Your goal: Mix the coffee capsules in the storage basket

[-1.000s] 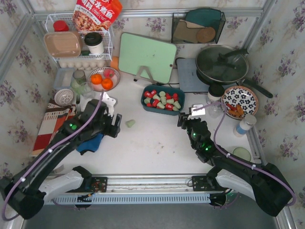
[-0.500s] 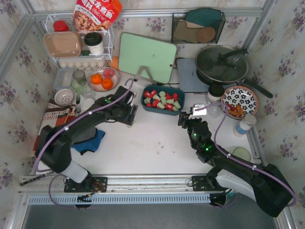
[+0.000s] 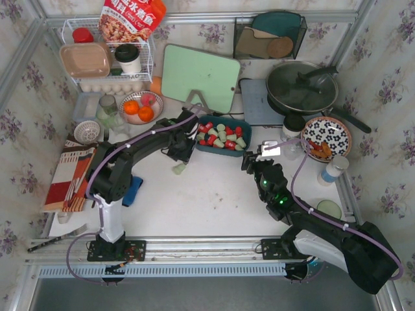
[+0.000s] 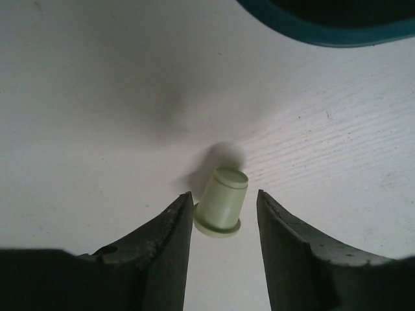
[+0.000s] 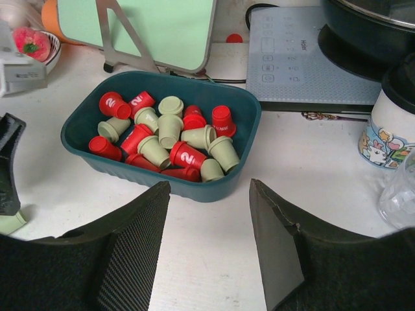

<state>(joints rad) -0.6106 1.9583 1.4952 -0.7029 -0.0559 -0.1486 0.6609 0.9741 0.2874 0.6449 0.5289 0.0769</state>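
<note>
The dark teal storage basket (image 3: 245,142) stands mid-table with red and pale green coffee capsules (image 3: 222,136) mixed in it. It also shows in the right wrist view (image 5: 78,146), as do the capsules (image 5: 170,133). One pale green capsule (image 3: 177,168) lies loose on the table left of the basket. My left gripper (image 3: 177,157) hangs open over it. In the left wrist view the capsule (image 4: 222,206) lies between the open fingertips of the left gripper (image 4: 224,194), nearer the left one. My right gripper (image 3: 253,159) is open and empty, facing the basket's near wall from the right (image 5: 209,189).
A bowl of orange fruits (image 3: 141,107) and a white wire rack (image 3: 107,58) stand at the back left. A green cutting board (image 3: 200,78), a pan (image 3: 303,86) on a cooker, and a black mesh holder (image 3: 269,35) line the back. A patterned plate (image 3: 326,137) sits right. A blue cloth (image 3: 133,191) lies left.
My left arm has swung from the near left across to the basket's left side and now hovers over the loose green capsule. The right arm has not moved.
</note>
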